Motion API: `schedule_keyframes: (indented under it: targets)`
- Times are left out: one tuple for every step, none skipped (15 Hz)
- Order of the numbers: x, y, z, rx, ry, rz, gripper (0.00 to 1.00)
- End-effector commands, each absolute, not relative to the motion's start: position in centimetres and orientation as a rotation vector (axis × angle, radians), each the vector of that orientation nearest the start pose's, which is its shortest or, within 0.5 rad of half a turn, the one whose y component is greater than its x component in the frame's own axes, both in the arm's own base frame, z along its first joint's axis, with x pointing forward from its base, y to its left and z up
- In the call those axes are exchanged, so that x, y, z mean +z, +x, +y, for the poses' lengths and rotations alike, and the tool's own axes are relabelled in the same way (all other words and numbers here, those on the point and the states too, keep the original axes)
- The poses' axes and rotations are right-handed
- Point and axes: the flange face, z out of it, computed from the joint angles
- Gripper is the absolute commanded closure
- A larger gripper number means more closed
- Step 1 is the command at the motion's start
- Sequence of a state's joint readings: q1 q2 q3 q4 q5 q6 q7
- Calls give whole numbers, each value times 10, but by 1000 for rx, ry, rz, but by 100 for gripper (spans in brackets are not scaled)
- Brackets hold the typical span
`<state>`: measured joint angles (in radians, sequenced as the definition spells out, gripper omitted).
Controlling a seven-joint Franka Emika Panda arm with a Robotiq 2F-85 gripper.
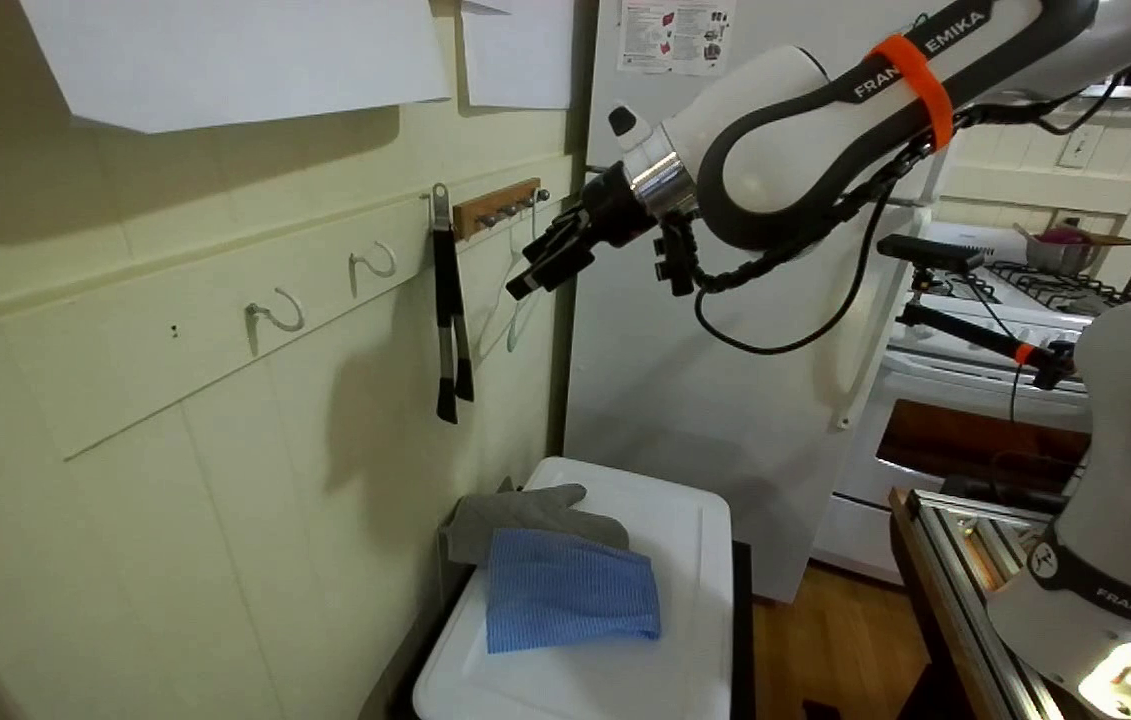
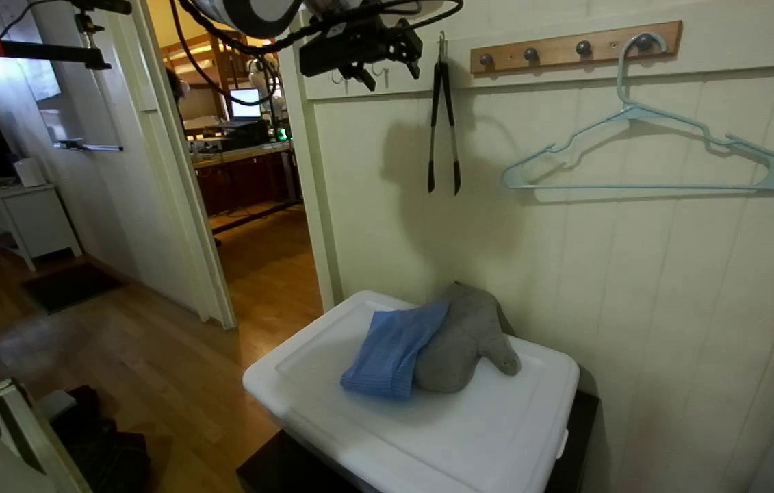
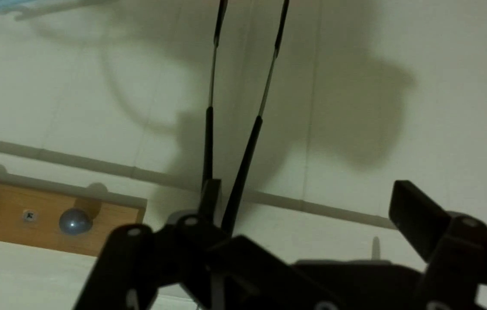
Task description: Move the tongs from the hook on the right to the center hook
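Observation:
The tongs, with black handles and tips and silver legs, hang from the right wall hook in both exterior views [image 1: 444,275] [image 2: 436,96]. In the wrist view the tongs [image 3: 242,172] pass behind my left-hand finger, and their top is hidden. The center hook [image 1: 375,262] is a silver curved hook, bare, left of the tongs. My gripper [image 1: 533,268] is open and empty, out from the wall near the tongs. Its fingers also show in an exterior view [image 2: 391,77] and spread wide in the wrist view [image 3: 306,185]. The tongs are not between the fingers.
Another bare silver hook [image 1: 277,312] is farther left. A wooden knob rack [image 2: 564,53] with a light blue hanger [image 2: 640,113] is beside the tongs. A white bin lid [image 1: 695,560] below bears a blue cloth [image 1: 570,590] and a grey mitt [image 1: 525,515]. A fridge [image 1: 725,380] stands beside the wall.

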<state>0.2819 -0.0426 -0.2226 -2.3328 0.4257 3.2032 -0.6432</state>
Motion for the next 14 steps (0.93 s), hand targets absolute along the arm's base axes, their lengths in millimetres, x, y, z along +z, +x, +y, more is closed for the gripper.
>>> schedule_keyframes:
  targets:
    - [455, 563, -5, -1473, -2882, -377, 0]
    - [452, 567, -9, -1468, -2891, -370, 0]
    - [447, 570, -14, -1438, -2905, -362, 0]
    - [455, 560, -8, -1441, -2886, -378, 0]
    - [452, 563, -10, -1437, -2894, -374, 0]
    - [449, 565, -12, -1432, -2901, -370, 0]
    - [448, 566, -13, -1430, -2905, -369, 0]
    - [447, 567, -13, -1428, -2906, -368, 0]
    - [446, 568, -13, -1433, -2906, -362, 0]
    - [446, 570, -11, -1431, -2901, -354, 0]
    - [450, 571, -5, -1445, -2886, -356, 0]
    - [452, 571, -2, -1454, -2875, -348, 0]
    - [454, 573, 1, -1467, -2869, -343, 0]
    - [455, 575, 4, -1469, -2862, -341, 0]
